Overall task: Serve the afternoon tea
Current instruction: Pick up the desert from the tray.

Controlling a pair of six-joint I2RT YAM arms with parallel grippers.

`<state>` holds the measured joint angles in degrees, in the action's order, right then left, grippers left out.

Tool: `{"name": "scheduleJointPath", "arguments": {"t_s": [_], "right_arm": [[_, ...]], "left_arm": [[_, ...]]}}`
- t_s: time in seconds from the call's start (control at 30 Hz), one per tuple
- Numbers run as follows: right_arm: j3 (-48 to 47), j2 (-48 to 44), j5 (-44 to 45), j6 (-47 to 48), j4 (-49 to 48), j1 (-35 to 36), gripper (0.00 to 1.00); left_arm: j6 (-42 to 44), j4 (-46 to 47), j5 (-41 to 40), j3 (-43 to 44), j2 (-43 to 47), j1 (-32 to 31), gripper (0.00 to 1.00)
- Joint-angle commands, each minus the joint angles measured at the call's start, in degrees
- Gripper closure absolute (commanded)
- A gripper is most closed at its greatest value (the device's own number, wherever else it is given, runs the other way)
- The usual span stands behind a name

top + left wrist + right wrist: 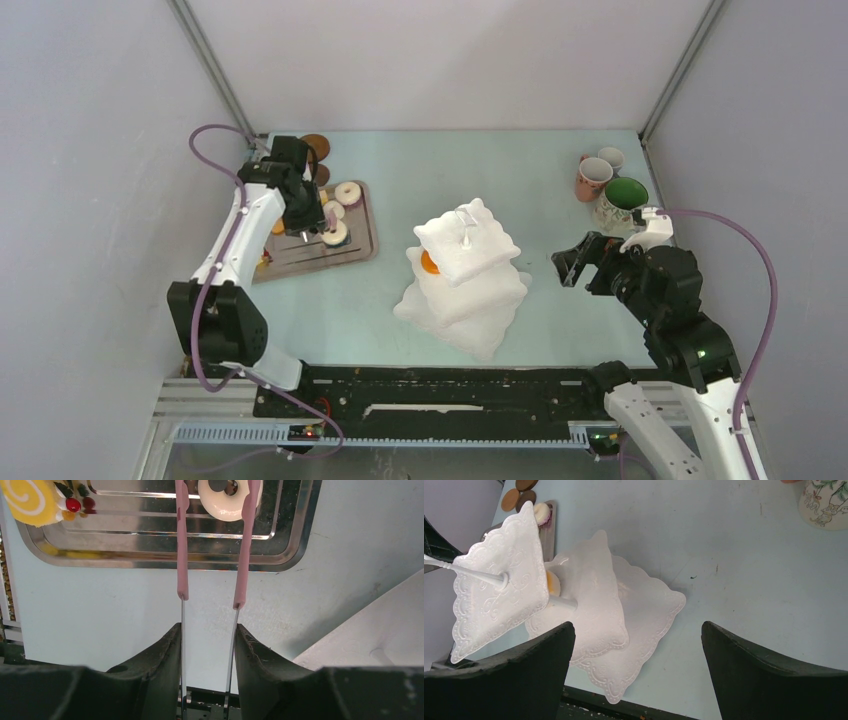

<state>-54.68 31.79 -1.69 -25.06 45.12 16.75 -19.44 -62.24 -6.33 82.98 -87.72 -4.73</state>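
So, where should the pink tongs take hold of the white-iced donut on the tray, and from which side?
Across its outer rim, at the widest part, with one tip on each side. The white-iced donut lies flat on the metal tray, so it is probably best to come down from above. The pink tongs are above it now.
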Motion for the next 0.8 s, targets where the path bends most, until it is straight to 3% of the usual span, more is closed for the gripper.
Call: {"name": "scheduleJointPath", "arguments": {"t_s": [0.0,0.77], "right_arm": [[-0.61,0.24,-0.54,0.57,-2.12,-0.48,0.00],[-0.61,0.11,-1.05,0.63,-1.61,-1.50,0.00]], "left_arm": [[1.85,0.13,-0.33,2.51,-0.42,0.42,0.57],[2.92,-0.10,2.95,2.63,-3.12,0.42,0.57]]}}
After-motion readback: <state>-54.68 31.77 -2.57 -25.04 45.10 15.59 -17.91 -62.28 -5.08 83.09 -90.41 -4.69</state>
